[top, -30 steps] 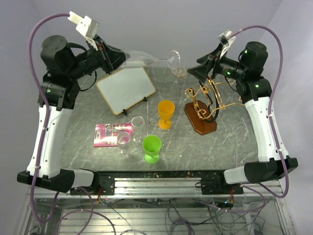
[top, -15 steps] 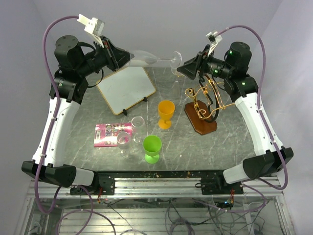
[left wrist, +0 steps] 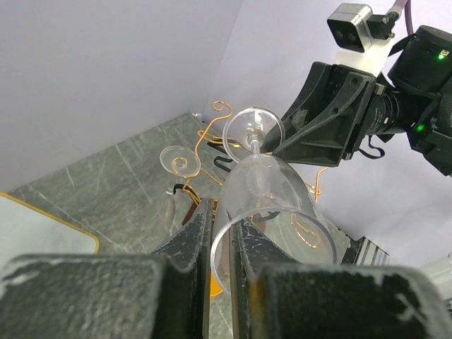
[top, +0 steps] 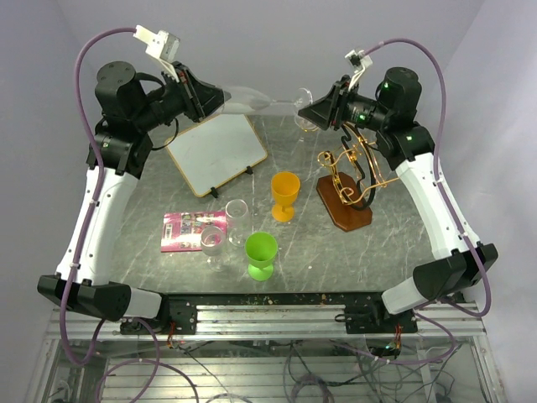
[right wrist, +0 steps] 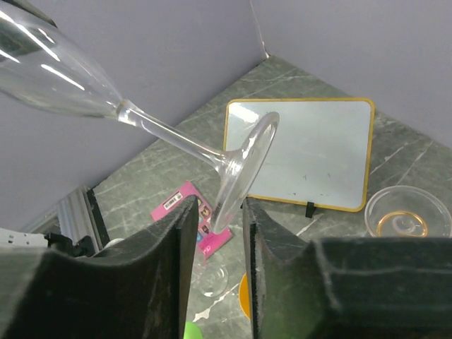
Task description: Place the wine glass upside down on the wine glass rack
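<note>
The clear wine glass lies level in the air above the table's back edge. My left gripper is shut on the bowl's rim, one finger inside the bowl and one outside. The stem and foot point at my right gripper, which is open with its jaws on either side of the foot's edge. The foot stands between the pads, nearer one of them. The wine glass rack, gold wire on a brown base, stands below my right arm.
A clear round glass foot sits on one of the rack's gold curls. A small whiteboard stands at the back left. An orange goblet, a green goblet, two clear glasses and a pink card are mid-table.
My right gripper has moved left until its jaws straddle the glass's foot. My left arm rose with the glass earlier and has since moved a little down and sideways.
</note>
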Controlling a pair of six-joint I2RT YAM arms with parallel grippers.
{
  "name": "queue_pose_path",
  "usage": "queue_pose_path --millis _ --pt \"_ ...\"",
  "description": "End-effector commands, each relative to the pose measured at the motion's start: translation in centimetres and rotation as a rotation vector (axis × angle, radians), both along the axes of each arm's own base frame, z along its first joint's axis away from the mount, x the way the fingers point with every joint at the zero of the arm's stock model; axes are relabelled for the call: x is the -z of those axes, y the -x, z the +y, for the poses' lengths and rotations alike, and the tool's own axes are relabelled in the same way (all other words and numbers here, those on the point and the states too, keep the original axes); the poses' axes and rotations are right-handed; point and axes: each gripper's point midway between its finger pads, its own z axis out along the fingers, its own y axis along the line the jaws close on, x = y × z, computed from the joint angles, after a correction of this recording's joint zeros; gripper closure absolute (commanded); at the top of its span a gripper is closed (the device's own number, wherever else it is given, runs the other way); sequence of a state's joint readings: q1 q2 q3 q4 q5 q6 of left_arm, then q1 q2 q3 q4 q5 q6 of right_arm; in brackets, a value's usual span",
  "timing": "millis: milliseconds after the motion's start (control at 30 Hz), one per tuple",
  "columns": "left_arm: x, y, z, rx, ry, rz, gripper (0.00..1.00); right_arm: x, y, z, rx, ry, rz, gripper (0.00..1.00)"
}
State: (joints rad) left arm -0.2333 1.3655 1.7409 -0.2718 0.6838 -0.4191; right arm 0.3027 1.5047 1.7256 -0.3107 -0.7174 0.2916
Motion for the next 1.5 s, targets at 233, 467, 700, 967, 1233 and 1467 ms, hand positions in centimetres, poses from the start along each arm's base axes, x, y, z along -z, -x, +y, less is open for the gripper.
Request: queue_pose_path --millis 233,467,700,967,1233,1467 --pt "-0.5 0.4 -0.4 0.008 -0.016 -0.068 0.93 -2.0 -0.8 -0.3 0.052 -0.024 -0.052 1.00" --pt "0.2 0.9 -0.7 0.031 -0.016 -0.064 0.72 -1.9 -2.0 -1.9 0.160 0.025 -0.078 1.00" --pt "0.7 1.3 -0.7 0.038 -0.013 -0.048 0.41 -2.4 -2.8 -3.4 0.226 0.049 -0.103 1.00" --pt "1.4 1.8 0.4 -0.014 -0.061 -0.066 0.17 -3.2 -4.1 -7.4 0.367 0.098 -0.143 1.00" --pt "2.2 1.6 2.7 -0.137 -0.149 -0.085 0.06 -4.6 -5.4 -13.7 0.557 0.145 -0.185 1.00" --pt "4.6 1.6 4.7 -0.218 -0.297 -0.118 0.07 -7.1 -5.5 -19.5 0.795 0.260 -0.271 1.00"
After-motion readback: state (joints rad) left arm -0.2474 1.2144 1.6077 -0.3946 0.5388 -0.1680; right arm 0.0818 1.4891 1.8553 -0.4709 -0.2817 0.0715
